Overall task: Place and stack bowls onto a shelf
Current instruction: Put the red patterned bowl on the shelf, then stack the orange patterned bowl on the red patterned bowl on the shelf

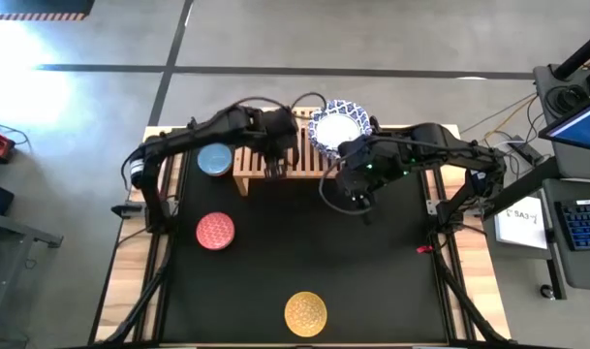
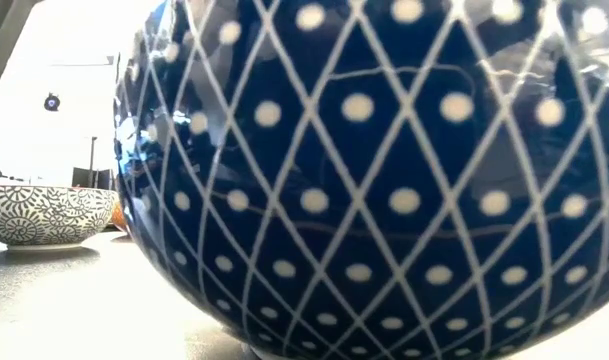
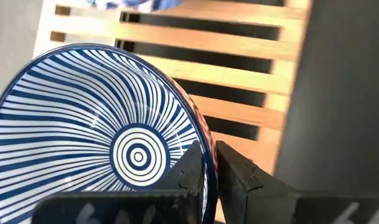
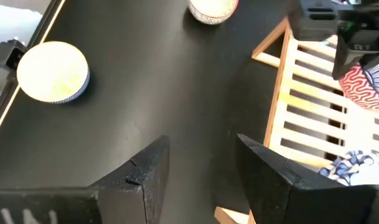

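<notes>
Gripping a striped bowl (image 3: pixel 108 143) by its rim, your left gripper (image 3: pixel 211 171) hovers over the shelf (image 1: pixel 251 170); your right gripper (image 4: pixel 201 165) gapes empty.

Both arms are built of dark, near-black segments joined by rounded housings. The left arm (image 1: pixel 193 136) runs in matte black links with a pale silvery ring near its shoulder joint, and a thin black cable loops above its forearm. The right arm (image 1: pixel 425 145) looks the same, though small green lights glow on its wrist housing (nothing else on it is lit), and black cables arc beside it. The left gripper (image 3: pixel 211 171) has blocky black fingers with squared, chamfered tips. The right gripper (image 4: pixel 201 168) shows two broad, wedge-shaped black fingers with smooth faces.
</notes>
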{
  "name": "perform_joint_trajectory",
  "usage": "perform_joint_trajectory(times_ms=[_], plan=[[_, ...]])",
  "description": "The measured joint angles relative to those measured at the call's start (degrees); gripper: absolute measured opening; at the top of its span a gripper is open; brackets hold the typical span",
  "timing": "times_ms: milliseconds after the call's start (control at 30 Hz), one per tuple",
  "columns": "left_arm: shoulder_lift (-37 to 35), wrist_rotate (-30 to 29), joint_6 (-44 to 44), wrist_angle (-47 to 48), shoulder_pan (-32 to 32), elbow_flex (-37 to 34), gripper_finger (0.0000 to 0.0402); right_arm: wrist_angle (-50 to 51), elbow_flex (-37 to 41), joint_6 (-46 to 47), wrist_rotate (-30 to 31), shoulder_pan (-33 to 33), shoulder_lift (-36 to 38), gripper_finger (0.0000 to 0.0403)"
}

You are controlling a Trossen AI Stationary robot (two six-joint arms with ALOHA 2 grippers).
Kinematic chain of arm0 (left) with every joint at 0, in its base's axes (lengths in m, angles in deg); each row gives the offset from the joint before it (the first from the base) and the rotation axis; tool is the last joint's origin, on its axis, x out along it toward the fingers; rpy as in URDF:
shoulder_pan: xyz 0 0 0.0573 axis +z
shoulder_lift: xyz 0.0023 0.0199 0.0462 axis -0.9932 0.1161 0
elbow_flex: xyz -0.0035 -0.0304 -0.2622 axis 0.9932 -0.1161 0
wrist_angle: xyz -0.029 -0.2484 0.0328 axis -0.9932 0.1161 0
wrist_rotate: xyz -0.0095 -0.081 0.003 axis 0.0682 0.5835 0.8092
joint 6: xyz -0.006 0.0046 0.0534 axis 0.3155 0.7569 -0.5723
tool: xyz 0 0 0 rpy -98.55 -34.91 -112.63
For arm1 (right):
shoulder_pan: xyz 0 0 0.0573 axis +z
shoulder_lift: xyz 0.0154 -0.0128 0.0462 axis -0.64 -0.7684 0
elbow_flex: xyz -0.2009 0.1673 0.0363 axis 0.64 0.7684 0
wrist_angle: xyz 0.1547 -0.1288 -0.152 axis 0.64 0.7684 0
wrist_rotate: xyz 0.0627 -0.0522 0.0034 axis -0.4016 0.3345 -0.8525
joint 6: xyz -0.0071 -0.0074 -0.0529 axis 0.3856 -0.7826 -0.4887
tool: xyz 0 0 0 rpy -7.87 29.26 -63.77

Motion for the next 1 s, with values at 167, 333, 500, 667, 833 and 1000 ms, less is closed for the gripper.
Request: perform_joint_trajectory(times_ms=[167,333,500,667,833,1000], plan=[[0.04,0.7,0.45,-3.19,3.37,-2.82,0.0011,0.43,0.0,0.05,0.04,-0.04,0.0,0.0165],[0.04,0.46,0.58,-3.91,4.39,-3.97,0.0011,0.4,0.0,0.13,0.04,-0.04,0.0,0.0165],[0.26,0.72,0.87,-4.63,4.28,-3.98,0.0024,0.4,0.0,0.13,0.04,-0.03,0.0,0.0166],[1.2,0.25,0.95,-4.85,4.38,-3.98,0.0052,0.4,0.0,0.17,0.04,-0.02,0.0,0.0165],[1.1,-1.36,1.83,-4.8,3.92,-3.98,0.008,0.42,0.02,0.67,0.04,-0.02,0.0,0.0165],[-0.75,-1.37,2.76,-3.13,2.71,-3.98,0.0104,0.48,0.02,0.52,0.04,-0.13,-0.02,0.0166]])
